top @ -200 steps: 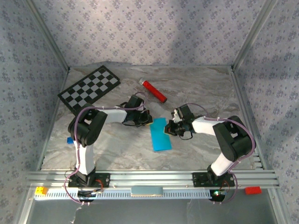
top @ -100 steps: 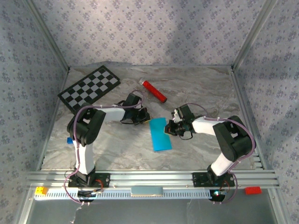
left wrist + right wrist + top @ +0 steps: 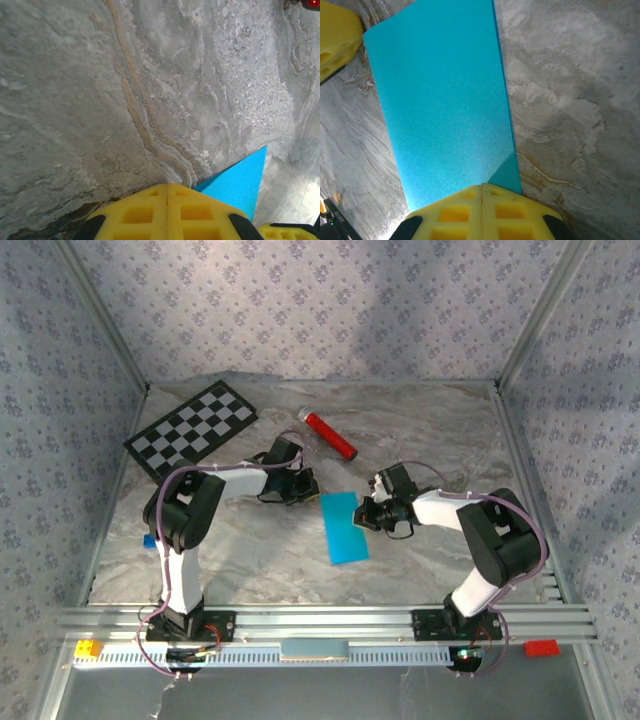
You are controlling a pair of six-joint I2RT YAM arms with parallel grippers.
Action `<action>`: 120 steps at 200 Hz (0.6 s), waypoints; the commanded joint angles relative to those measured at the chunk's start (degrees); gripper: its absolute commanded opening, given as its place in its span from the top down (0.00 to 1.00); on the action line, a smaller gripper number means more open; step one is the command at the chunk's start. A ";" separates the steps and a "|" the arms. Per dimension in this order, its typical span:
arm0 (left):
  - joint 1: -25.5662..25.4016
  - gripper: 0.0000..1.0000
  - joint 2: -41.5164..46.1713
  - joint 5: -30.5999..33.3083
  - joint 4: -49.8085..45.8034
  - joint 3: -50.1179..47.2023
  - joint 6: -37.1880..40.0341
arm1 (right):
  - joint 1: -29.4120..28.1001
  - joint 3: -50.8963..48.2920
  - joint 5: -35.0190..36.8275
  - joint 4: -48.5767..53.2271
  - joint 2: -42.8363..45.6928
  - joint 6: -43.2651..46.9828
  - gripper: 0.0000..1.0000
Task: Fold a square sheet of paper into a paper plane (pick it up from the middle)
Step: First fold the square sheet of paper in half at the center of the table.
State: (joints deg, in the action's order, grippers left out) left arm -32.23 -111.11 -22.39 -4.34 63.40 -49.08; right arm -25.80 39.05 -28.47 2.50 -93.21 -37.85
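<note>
1. One sheet of paper [image 3: 345, 527], bright cyan-blue, plain and unmarked. Lying flat on the table [image 3: 440, 440] as a long narrow rectangle, near the middle, between the two arms. Long sides running roughly from near edge to far edge, slightly slanted.
2. Same sheet of paper [image 3: 445, 110] close up in the right wrist view: smooth surface, straight edges, one small darker triangle at the edge beside the fingertips. One pointed corner of it [image 3: 240, 180] in the left wrist view.
3. Right fingers [image 3: 371, 515], yellow-padded, clenched pad to pad with no gap [image 3: 487, 212]. Tips at the sheet's right long edge, toward its far end, over the paper. Cannot tell whether pinching the paper or only resting on it.
4. Left fingers [image 3: 307, 487], yellow-padded, likewise clenched pad to pad [image 3: 172, 212], nothing between them. Low over the table, just beside the sheet's far left corner; contact with the paper not certain.
5. Red cylinder [image 3: 330, 435], lying on its side, beyond the sheet and well apart from it.
6. Black-and-white checkerboard [image 3: 192, 430], flat at the far left of the table, larger than the sheet.
7. Table surface: grey marbled pattern with tan veins.
</note>
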 commanded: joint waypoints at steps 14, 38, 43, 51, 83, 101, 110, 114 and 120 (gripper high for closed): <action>0.30 0.93 5.70 2.72 -4.24 2.09 1.91 | 0.66 -2.75 7.11 9.61 -2.45 1.37 1.00; -1.77 0.93 8.76 1.21 -4.53 1.06 2.39 | 0.57 -2.66 7.09 9.35 -2.76 1.37 1.00; -2.42 0.93 9.24 0.79 -4.41 0.75 2.44 | 0.52 -2.50 7.03 9.35 -2.76 1.33 1.00; -3.59 0.93 9.95 0.16 -4.14 0.03 2.27 | 0.49 -2.61 7.09 9.12 -2.70 1.37 1.00; -8.72 0.93 11.26 -1.99 0.09 -4.14 -0.27 | 0.40 -2.65 7.02 8.84 -3.19 1.37 1.00; -10.61 0.93 11.18 -2.05 2.92 -6.56 -1.97 | 0.36 -2.74 7.05 8.59 -3.30 1.37 1.00; -11.16 0.93 11.01 -2.11 4.46 -7.99 -2.91 | 0.34 -2.73 6.94 8.57 -3.37 1.38 1.00; -11.28 0.93 10.88 -2.12 5.28 -8.54 -3.22 | 0.32 -2.75 6.89 8.58 -3.39 1.37 1.00; -11.51 0.93 10.75 -2.13 6.35 -9.39 -3.74 | 0.31 -2.75 7.02 8.64 -3.43 1.37 1.00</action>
State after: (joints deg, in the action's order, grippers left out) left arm -43.24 -100.60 -23.57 -2.44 57.12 -50.04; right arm -25.80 39.05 -28.49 2.50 -93.25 -37.85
